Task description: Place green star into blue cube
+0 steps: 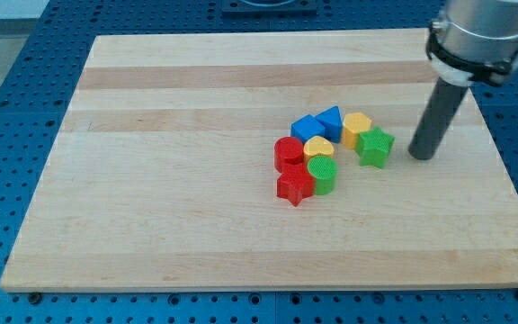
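my tip [421, 155], a bare rod with no fingers to open or close, stands just right of the green star [376, 147], which lies right of the blue cube [308, 129] with a yellow block [357, 127] between; push left, steering nearer to skirt it.

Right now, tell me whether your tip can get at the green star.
Probably yes. My tip stands just to the view's right of the green star, with only bare board between them. The yellow block touches the star's far side, towards the blue cube.
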